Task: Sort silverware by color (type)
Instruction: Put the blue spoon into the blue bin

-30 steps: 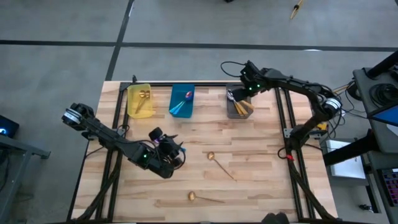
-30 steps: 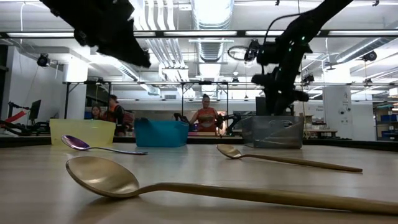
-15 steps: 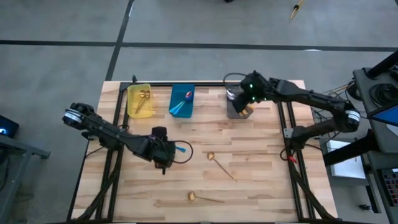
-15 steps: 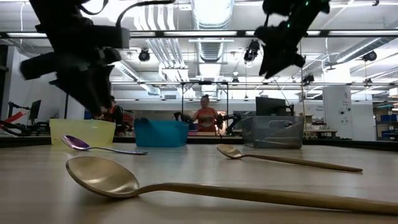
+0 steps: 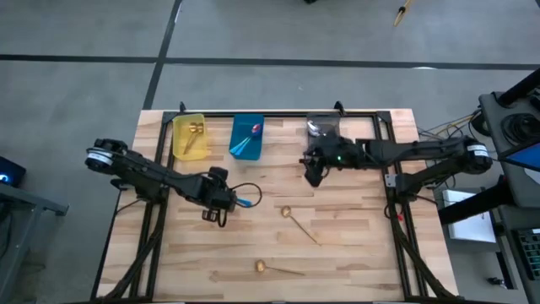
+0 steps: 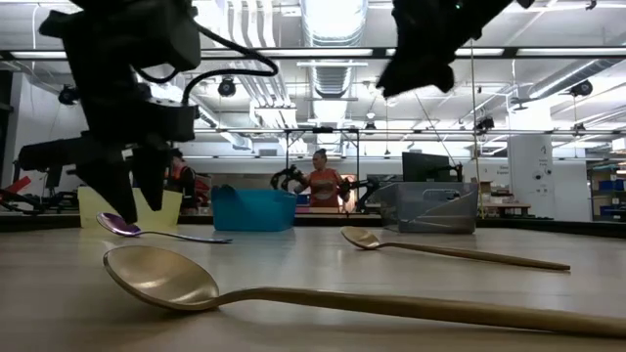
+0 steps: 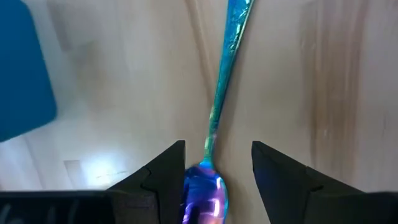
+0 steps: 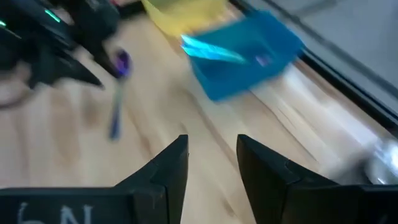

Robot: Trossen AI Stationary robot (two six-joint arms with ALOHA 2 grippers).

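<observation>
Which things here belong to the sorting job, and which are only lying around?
Job: purple spoon between the open left claw; two gold spoons; yellow bin, blue bin, grey bin.
Not job: cables, people behind.

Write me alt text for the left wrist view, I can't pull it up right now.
The left gripper points down at the wooden table with its two dark fingers open on either side of a purple spoon, the bowl between the fingertips and the teal handle running away from the camera. The spoon lies flat, not yet gripped. A blue bin edge shows to one side.
</observation>
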